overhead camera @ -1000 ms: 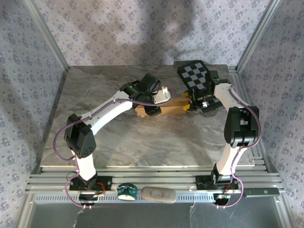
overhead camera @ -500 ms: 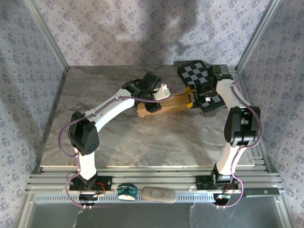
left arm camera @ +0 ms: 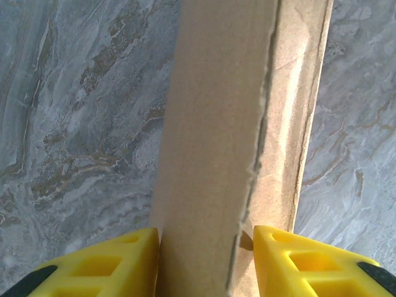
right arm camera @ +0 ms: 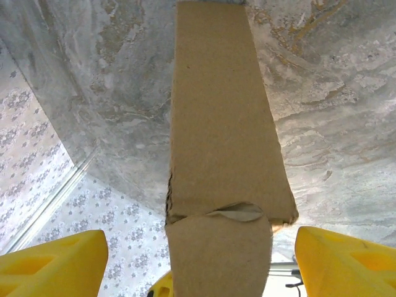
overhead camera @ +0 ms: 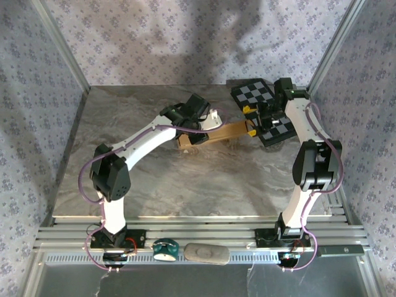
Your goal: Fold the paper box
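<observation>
Across the upper middle of the overhead view, the long, narrow paper box (overhead camera: 218, 132) of plain brown corrugated cardboard has swung so that its right end now points up toward the black-and-grey checkerboard panel (overhead camera: 253, 96), while its left end sits under the left arm's wrist. Over the last second the two arms traded roles: the left jaws have narrowed until their yellow fingers (left arm camera: 93, 266) press in on the folded cardboard (left arm camera: 213, 154) from both sides, and they look to have hold of it. The right jaws have spread wide, their yellow fingers (right arm camera: 49, 263) standing well clear of the box end (right arm camera: 223, 124) at the bottom corners of that wrist view, and that arm has drawn back over the panel. This reads as a handover, leaving the right arm free for the next flap or crease. The cardboard is matte and fibrous, with a ragged torn edge along one layer in the left wrist view and a curled tab at the near end in the right. Beneath it lies the smooth, grey, marble-veined desk (overhead camera: 154, 185).
</observation>
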`<action>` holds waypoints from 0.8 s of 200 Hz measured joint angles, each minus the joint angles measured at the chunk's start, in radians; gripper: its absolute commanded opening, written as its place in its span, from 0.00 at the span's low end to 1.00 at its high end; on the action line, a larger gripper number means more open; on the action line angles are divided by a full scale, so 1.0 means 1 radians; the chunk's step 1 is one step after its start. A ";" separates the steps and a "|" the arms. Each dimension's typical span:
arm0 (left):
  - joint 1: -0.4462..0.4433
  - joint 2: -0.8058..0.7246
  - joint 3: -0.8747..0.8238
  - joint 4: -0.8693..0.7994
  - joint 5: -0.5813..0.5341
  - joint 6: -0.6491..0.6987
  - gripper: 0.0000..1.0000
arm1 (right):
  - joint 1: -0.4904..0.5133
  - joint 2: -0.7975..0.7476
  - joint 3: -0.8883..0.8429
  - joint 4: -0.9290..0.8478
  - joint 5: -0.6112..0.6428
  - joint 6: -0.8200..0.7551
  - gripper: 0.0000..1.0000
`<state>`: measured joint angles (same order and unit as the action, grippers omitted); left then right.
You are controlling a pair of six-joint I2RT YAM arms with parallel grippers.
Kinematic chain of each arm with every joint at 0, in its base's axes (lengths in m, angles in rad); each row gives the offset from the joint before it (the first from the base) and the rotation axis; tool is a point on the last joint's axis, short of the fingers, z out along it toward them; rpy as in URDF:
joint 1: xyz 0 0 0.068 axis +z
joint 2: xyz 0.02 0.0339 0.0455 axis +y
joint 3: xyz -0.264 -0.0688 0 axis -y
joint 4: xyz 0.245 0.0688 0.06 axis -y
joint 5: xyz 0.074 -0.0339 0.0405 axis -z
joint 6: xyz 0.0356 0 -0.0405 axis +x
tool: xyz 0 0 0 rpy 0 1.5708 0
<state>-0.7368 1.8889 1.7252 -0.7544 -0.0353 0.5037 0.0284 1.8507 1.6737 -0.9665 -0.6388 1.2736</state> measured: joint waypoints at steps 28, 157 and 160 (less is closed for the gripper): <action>0.022 0.028 0.004 -0.002 0.000 0.000 0.39 | 0.000 0.003 0.021 -0.007 0.003 -0.014 0.81; 0.050 0.053 0.013 -0.004 0.009 -0.008 0.00 | 0.028 -0.164 -0.119 0.129 0.287 -0.444 0.64; 0.050 0.053 0.013 -0.004 0.009 -0.008 0.00 | 0.027 -0.166 -0.129 0.134 0.288 -0.446 0.64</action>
<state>-0.6865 1.9415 1.7382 -0.7582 -0.0265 0.4961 0.0551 1.6852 1.5452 -0.8326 -0.3511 0.8280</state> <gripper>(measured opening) 0.068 0.617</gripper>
